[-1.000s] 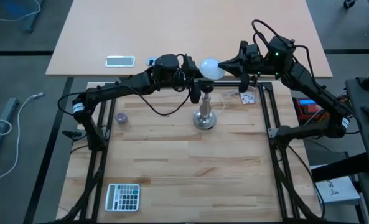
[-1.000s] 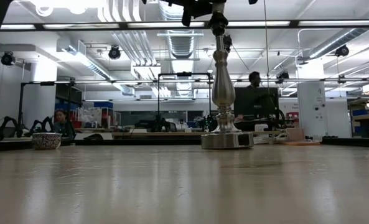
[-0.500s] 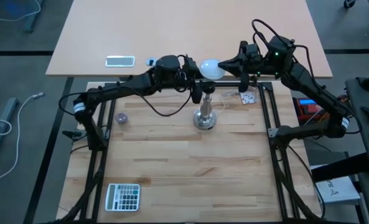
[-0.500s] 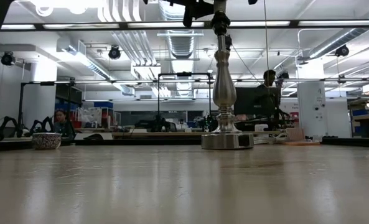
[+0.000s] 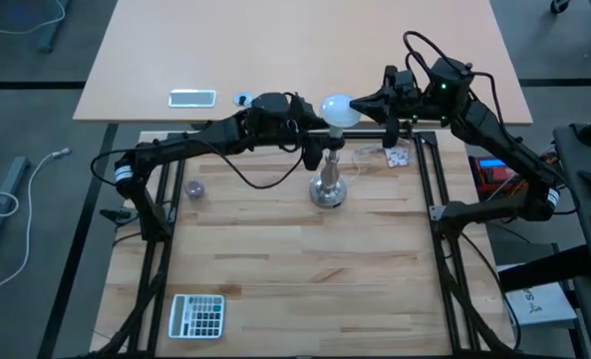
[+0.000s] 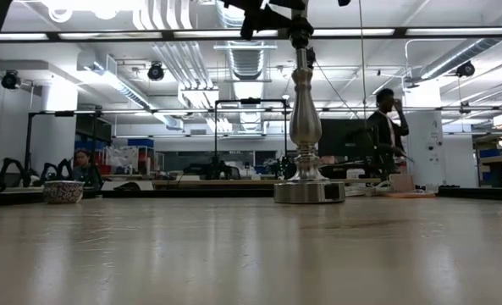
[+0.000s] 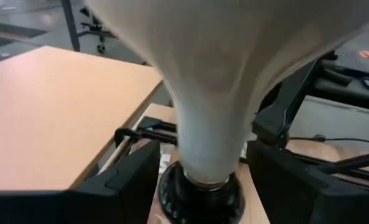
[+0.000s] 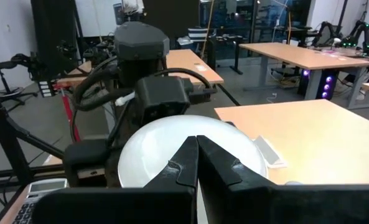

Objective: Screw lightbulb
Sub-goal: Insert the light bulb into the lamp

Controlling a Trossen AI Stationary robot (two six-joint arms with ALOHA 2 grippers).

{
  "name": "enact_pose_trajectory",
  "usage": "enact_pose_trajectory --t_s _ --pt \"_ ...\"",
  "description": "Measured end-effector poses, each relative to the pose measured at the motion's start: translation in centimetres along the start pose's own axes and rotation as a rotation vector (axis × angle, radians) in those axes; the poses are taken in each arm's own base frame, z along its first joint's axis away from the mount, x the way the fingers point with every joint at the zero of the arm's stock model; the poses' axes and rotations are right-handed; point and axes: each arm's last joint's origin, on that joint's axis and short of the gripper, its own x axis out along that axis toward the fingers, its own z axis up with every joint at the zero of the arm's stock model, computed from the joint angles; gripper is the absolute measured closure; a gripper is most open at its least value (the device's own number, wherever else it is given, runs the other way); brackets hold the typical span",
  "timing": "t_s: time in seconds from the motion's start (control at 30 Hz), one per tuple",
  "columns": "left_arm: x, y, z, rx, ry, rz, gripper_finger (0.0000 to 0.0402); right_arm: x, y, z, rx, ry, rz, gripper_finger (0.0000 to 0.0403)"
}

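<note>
Up on the stand (image 5: 327, 187) at the table's far middle, the bulb (image 5: 339, 109) sits in the socket. Left gripper (image 5: 320, 135) straddles its neck, fingers apart; right gripper (image 5: 363, 104) pinched together, beside the globe. Looks seated, maybe more turns left.

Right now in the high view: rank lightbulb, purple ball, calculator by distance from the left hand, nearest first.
1. lightbulb: beside the left hand, atop the silver stand.
2. purple ball: on the wooden table, near its left edge.
3. calculator: front-left corner, clearly farthest.
</note>
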Motion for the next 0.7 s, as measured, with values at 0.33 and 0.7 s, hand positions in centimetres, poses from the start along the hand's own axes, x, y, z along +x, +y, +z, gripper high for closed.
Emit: enact_pose_trajectory --t_s 0.33,0.7 --pt "-2.9 -0.4 2.1 0.019 -0.015 0.004 0.0182 0.0 0.0 -0.1 0.0 0.006 0.001 0.0403" --pt "-6.0 -0.4 4.5 0.023 -0.133 0.086 0.0195 0.0 0.0 0.0 -0.012 0.002 0.008 0.0403"
